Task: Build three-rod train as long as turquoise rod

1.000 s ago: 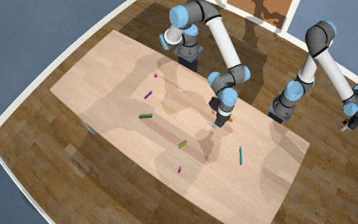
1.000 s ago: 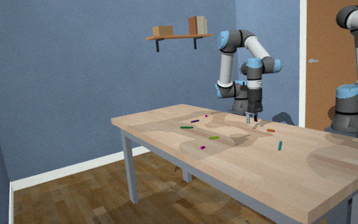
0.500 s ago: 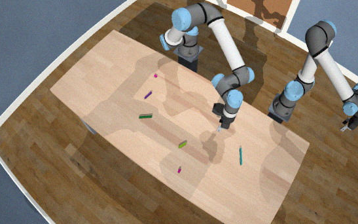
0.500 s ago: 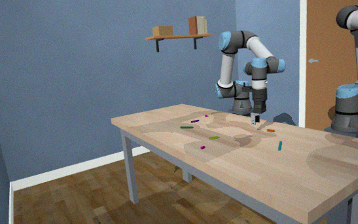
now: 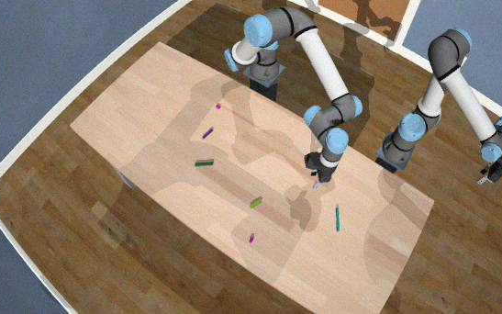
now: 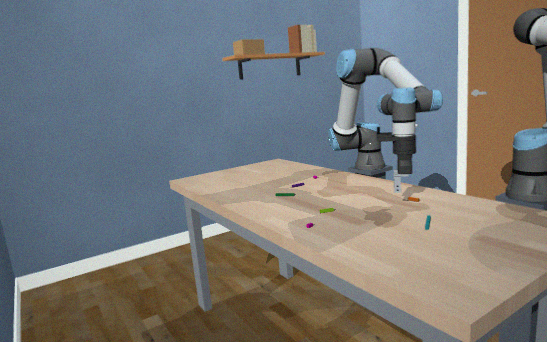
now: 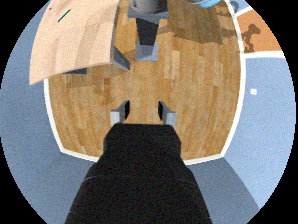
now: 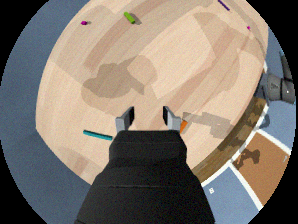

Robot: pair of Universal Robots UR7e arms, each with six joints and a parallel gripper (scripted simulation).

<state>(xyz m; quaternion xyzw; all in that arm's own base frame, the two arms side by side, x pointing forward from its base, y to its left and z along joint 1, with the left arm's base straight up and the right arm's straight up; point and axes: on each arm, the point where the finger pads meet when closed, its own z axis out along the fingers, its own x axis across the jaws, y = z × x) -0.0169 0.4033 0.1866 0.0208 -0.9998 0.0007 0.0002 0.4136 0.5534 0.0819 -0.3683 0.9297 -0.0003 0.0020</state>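
Observation:
The turquoise rod lies flat, apart from the others. An orange rod lies near the right gripper, hidden in the top view. A lime rod and a magenta rod lie mid-table, apart. My right gripper is open and empty above the table, beside the orange rod. My left gripper is open and empty beyond the table's end. No rods touch.
A green rod, a purple rod and a second magenta rod lie separately towards the table's far end from the left arm. The right arm reaches over the table's back edge.

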